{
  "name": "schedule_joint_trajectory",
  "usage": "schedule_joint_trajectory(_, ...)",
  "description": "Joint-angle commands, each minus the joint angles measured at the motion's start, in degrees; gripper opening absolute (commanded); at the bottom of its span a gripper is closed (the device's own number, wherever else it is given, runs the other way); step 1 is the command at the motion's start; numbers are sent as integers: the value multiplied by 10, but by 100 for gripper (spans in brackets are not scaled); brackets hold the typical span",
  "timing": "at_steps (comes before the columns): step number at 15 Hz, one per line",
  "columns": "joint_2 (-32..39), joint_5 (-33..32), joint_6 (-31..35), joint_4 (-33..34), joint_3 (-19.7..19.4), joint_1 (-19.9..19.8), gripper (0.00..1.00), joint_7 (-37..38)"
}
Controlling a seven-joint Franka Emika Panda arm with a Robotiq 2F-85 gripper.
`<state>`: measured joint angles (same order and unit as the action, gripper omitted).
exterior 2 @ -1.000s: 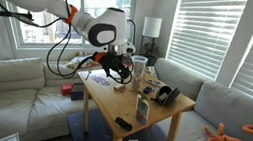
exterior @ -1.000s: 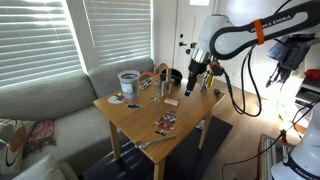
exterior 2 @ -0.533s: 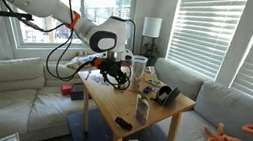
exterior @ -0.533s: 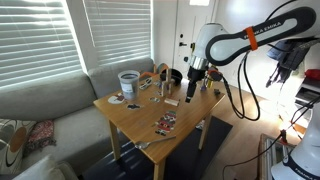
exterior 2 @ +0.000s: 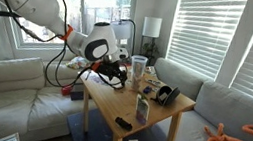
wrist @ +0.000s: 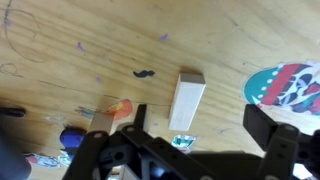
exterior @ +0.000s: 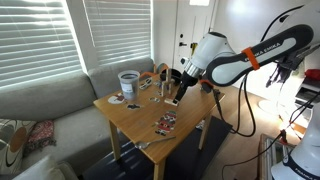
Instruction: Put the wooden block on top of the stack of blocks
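Observation:
The wooden block (wrist: 186, 100) is a pale tan rectangle lying flat on the wooden table (exterior: 140, 120). In the wrist view it sits just ahead of my gripper (wrist: 200, 125), a little to one side of the middle of the gap between the two dark fingers. The gripper is open and empty, low over the table in both exterior views (exterior: 173, 97) (exterior 2: 117, 72), and the block shows just below it in the first. The stack of blocks (exterior: 163, 85) is a short greyish upright column next to the gripper; it also shows in an exterior view (exterior 2: 142, 107).
A white tub (exterior: 128, 80) (exterior 2: 138, 64) stands at the table's back edge. Black headphones (exterior 2: 166, 94) lie near a corner. Colourful printed cards (exterior: 165, 123) lie on the table, and a printed cut-out with a rounded end lies beside the block. A grey sofa (exterior: 40, 100) borders the table.
The arm has swung over the table and come down, bringing the open gripper low over the wooden block. The block and the stack have not moved.

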<state>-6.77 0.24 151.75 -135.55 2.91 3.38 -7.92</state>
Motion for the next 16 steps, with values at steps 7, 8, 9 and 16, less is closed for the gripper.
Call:
schedule_joint_trajectory(7,40,-12,71,-10,10,0,50,94)
schedule_joint_trajectory(8,42,-9,69,-10,8,0,49,95)
schedule_joint_trajectory(9,43,-1,68,-9,7,0,42,92)
schedule_joint_trajectory(16,20,65,52,-2,12,19,7,30)
